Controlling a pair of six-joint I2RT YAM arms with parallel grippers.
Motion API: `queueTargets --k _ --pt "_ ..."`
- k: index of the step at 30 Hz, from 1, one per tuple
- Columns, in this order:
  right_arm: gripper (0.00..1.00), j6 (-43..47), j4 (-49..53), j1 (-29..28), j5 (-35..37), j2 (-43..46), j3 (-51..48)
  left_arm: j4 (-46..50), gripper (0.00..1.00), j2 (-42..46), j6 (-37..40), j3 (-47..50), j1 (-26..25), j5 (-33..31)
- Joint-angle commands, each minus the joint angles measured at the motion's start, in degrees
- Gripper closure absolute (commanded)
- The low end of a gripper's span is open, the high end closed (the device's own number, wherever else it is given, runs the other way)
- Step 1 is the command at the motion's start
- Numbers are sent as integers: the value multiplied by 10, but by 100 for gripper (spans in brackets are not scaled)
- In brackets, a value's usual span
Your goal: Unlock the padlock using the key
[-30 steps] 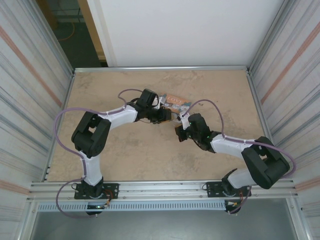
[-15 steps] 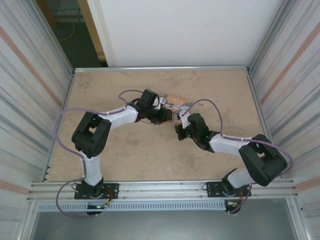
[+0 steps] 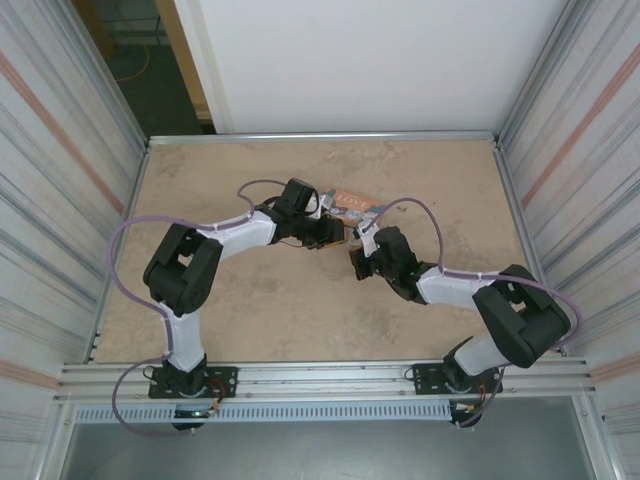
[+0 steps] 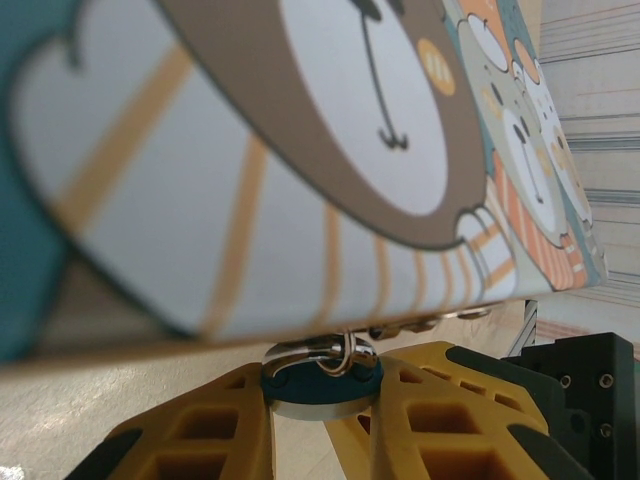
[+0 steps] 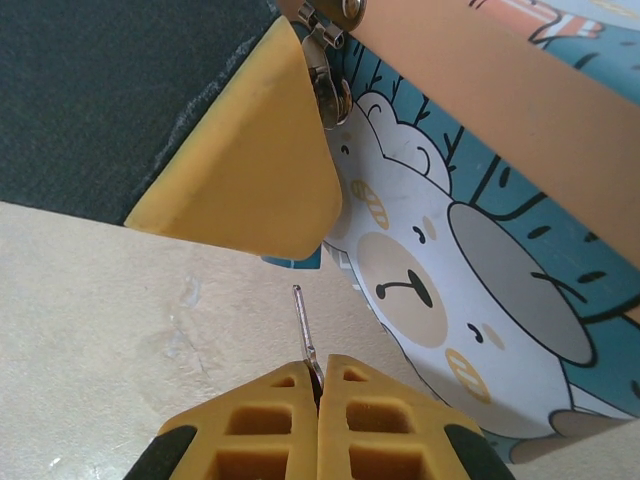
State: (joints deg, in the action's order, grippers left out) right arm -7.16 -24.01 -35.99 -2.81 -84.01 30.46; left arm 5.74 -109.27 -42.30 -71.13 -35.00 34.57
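Observation:
The small blue padlock (image 4: 322, 388) sits clamped between the yellow fingers of my left gripper (image 4: 322, 398). Its silvery shackle (image 4: 325, 355) hooks into the clasp under the colourful tin box (image 4: 330, 150). My right gripper (image 5: 318, 375) is shut on the key (image 5: 303, 325), whose thin metal blade points at a sliver of blue (image 5: 298, 260) below the left gripper's yellow finger (image 5: 250, 150), with a short gap between them. In the top view the left gripper (image 3: 335, 236) and the right gripper (image 3: 357, 254) meet at the tin's (image 3: 355, 203) near edge.
The tin with bear pictures (image 5: 480, 260) lies right of the key blade and over the padlock. Bare beige table (image 3: 250, 300) surrounds the arms. Striped walls (image 3: 60, 200) close both sides, and a white panel (image 3: 360, 60) stands at the back.
The right arm has shifted a little to the left and forward, bringing the key closer to the padlock. The left arm and the tin have stayed put.

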Motion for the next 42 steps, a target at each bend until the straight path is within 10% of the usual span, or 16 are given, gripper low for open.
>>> queueTargets --k 1,42 --pt "100 7 -20 -4 4 -9 12 -15 85 33 -9 -16 -6 21" --pt "100 2 -65 -3 18 4 -3 -9 86 26 -16 -18 -8 19"
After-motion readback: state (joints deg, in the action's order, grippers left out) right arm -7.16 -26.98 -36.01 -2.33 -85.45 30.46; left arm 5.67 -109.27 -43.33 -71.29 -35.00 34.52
